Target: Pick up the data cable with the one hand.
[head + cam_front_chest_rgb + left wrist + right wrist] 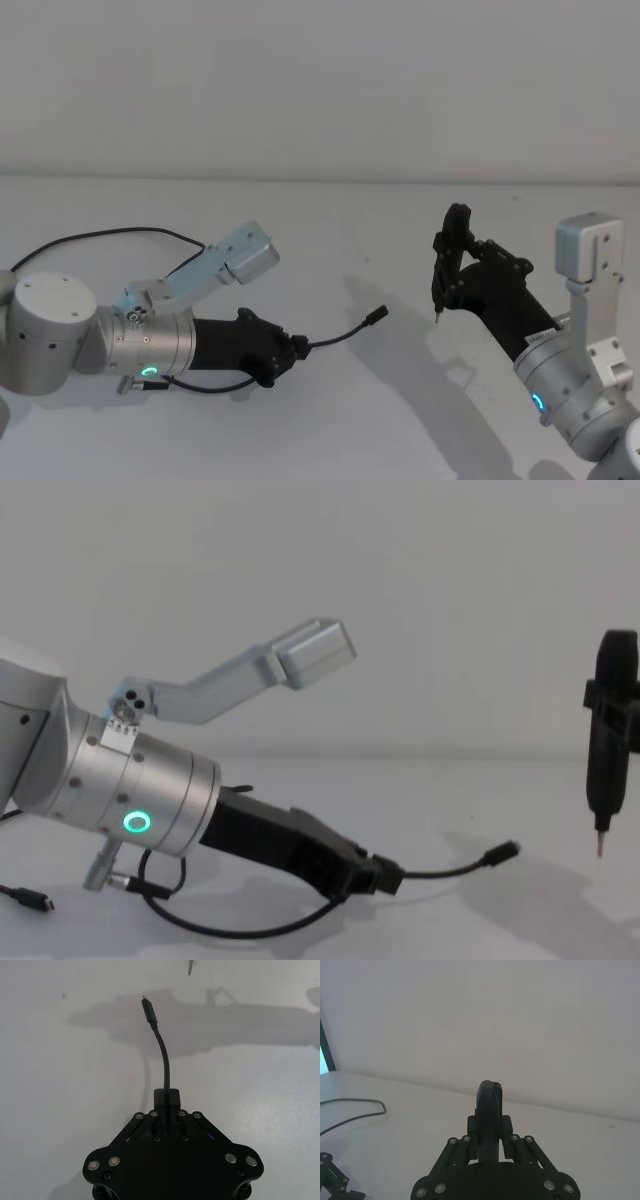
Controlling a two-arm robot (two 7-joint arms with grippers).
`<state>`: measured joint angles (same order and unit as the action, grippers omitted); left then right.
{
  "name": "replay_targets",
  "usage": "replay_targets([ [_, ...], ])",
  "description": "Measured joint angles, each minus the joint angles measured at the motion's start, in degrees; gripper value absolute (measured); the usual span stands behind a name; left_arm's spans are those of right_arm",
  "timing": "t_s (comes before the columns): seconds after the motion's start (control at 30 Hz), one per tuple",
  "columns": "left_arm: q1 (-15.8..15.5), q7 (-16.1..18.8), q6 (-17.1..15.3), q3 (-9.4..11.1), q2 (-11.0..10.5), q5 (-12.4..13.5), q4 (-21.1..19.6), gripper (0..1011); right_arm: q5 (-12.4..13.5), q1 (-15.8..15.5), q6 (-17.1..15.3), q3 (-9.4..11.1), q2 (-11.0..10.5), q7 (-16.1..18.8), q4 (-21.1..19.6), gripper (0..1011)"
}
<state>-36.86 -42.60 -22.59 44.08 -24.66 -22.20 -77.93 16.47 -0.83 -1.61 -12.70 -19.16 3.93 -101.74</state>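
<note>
Scanning the head view, we note the left gripper (290,352) low over the surface's (330,215) near left part, pinching the data cable (345,333); the slack loops toward the left edge.
Left wrist view: the plug (149,1012) juts out past the closed fingers (173,1096).
Right wrist view: the right gripper (490,1127) is clamped on a slim black tool (490,1095).
Chest view: the tool stands upright near the right edge, well apart from the plug.

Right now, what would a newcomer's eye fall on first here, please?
The left gripper, low over the table, has its jaws shut on the data cable, whose plug end arcs out toward the centre. On the right, the right gripper holds a slim black tool upright, tip down.
</note>
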Motion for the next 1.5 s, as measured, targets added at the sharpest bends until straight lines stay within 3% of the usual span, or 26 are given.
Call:
replay_targets([
  [0.37, 0.48, 0.32, 5.6, -0.99, -1.02, -0.12, -3.47, 41, 1.2, 0.47, 1.17, 1.14, 0.76, 0.93, -2.64, 275],
  [0.6, 0.55, 0.35, 7.37, -1.28, -1.36, -0.34, -4.71, 42, 2.59, 0.83, 1.52, 1.93, 1.34, 1.82, -4.1, 274],
  [1.0, 0.61, 0.36, 8.8, -1.51, -1.65, -0.54, -5.73, 41, 4.68, 1.71, 1.56, 2.87, 2.43, 3.38, -5.18, 274],
  [1.5, 0.65, 0.35, 9.47, -1.63, -1.76, -0.62, -6.18, 41, 5.06, 2.57, 1.24, 3.23, 3.45, 4.28, -4.59, 275],
])
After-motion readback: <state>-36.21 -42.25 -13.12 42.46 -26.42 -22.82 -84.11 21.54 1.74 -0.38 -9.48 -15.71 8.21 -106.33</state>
